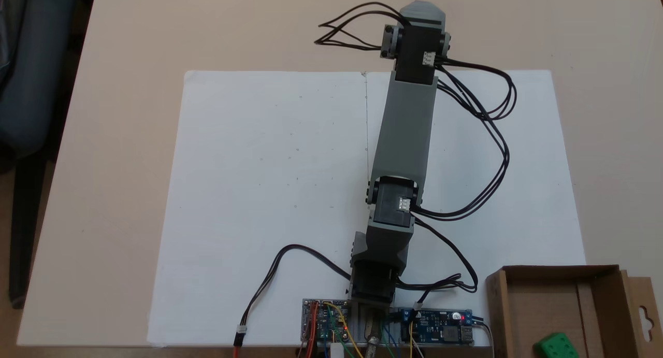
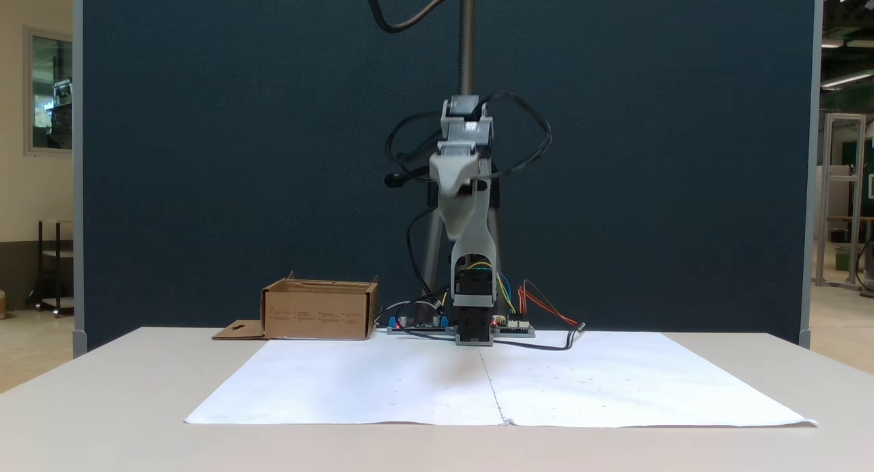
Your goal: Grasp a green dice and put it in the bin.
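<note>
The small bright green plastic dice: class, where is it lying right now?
The green dice lies inside the brown cardboard bin, at the bottom right corner of the fixed view from above, right of the arm's base.

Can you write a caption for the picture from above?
Green dice already sits inside the cardboard bin beside the arm.

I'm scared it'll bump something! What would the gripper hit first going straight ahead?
Probably nothing: the gripper points away from the bin, over bare table. Its tilt is unclear.
</note>
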